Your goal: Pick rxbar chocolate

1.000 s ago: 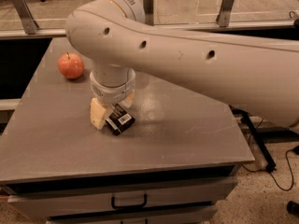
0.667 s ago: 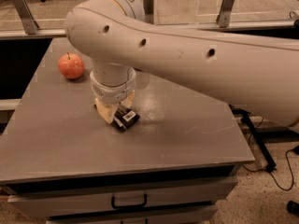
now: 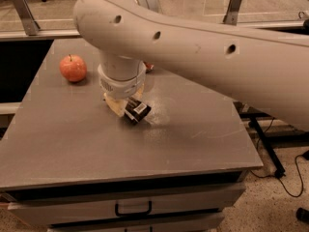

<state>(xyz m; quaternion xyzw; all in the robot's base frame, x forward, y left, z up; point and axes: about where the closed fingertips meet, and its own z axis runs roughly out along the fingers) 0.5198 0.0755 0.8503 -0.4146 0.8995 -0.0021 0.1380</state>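
Note:
The rxbar chocolate (image 3: 136, 111) is a flat black wrapper with a white barcode patch. It sticks out to the right from between my cream fingers (image 3: 115, 105), just above the grey table (image 3: 193, 144). My gripper (image 3: 123, 108) hangs under the white wrist near the table's middle and is shut on the bar. The thick white arm crosses the view from the upper right.
A red apple (image 3: 73, 68) sits on the table at the back left. A small red piece of a can (image 3: 149, 66) shows behind the wrist. A drawer handle (image 3: 133, 210) is below the front edge. Cables lie on the floor at the right.
The bar has moved up and to the right with my gripper, and its barcode end now tilts upward. The apple has not moved.

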